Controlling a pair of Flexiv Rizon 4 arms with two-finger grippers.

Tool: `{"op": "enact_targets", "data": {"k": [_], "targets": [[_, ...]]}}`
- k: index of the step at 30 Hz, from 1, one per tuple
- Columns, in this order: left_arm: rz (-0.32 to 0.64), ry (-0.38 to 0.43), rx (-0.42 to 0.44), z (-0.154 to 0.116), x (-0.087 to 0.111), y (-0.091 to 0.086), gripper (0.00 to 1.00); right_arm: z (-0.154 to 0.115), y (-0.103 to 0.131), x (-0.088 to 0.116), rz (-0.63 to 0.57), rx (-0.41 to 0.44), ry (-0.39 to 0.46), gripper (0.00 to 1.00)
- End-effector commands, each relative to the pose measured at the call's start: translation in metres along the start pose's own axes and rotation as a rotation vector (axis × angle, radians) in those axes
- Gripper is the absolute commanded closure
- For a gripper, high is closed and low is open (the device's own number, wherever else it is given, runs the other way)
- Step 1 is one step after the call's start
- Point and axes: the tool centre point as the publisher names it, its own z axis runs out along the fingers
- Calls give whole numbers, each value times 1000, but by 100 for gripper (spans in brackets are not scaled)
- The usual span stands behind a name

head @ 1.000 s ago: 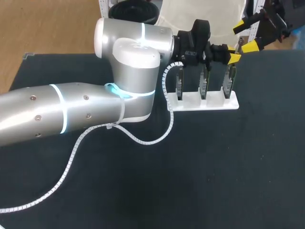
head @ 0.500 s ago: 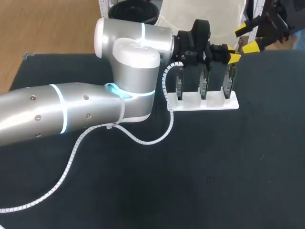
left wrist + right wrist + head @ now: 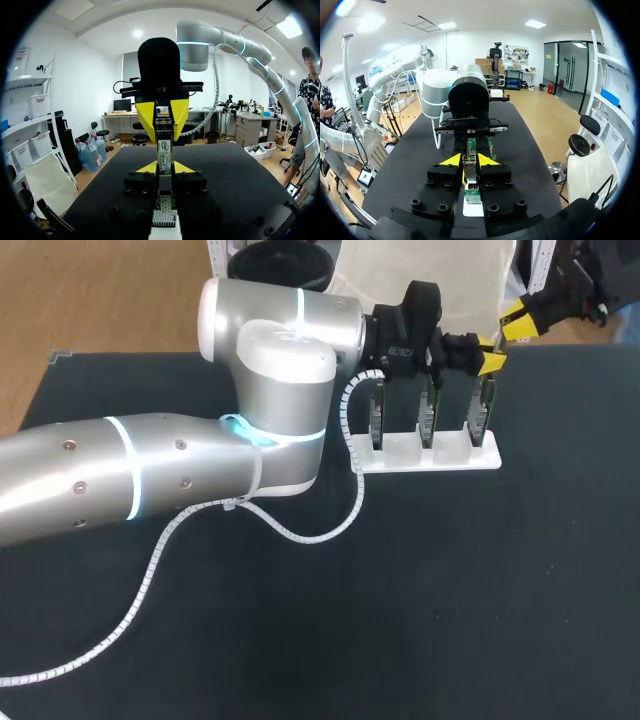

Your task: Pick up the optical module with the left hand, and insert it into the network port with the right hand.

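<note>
- Black worktop (image 3: pixel 450 590), everything sits on it.
- Left arm (image 3: pixel 150 475), silver, comes in from the left and stretches across to the rack. A white coiled cable (image 3: pixel 300 535) runs along it.
- White rack (image 3: pixel 430 452) toward the far side, with three green boards (image 3: pixel 428 415) upright in its slots.
- Right claw (image 3: pixel 522 318) hangs past the rack's right end, well apart from it. Its fingers are narrowly parted and grip the module's upper end.
- Left claw (image 3: pixel 164 167) sits over the rack's rightmost board, closed on the module (image 3: pixel 164 150), which stands upright between the yellow tips.
</note>
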Motion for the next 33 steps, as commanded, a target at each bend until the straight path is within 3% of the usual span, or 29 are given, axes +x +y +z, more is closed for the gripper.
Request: {"op": "enact_targets", "data": {"k": [1, 6, 7, 8, 9, 19, 33], "targets": [[-1, 2, 2, 1, 0, 2, 100, 1, 4, 1, -2, 6, 5, 100], [-1, 2, 2, 1, 0, 2, 100, 1, 4, 1, 1, 3, 2, 100], [-1, 2, 2, 1, 0, 2, 86, 2, 4, 1, 1, 3, 2, 100], [-1, 2, 2, 1, 0, 2, 25, 2, 4, 1, 1, 2, 2, 100], [-1, 2, 2, 1, 0, 2, 0, 2, 4, 1, 1, 2, 3, 100], [1, -7, 6, -1, 0, 2, 0, 2, 3, 1, -1, 3, -1, 100], [-40, 143, 15, -18, -9, -1, 0, 3, 2, 1, -8, 3, 6, 100]]}}
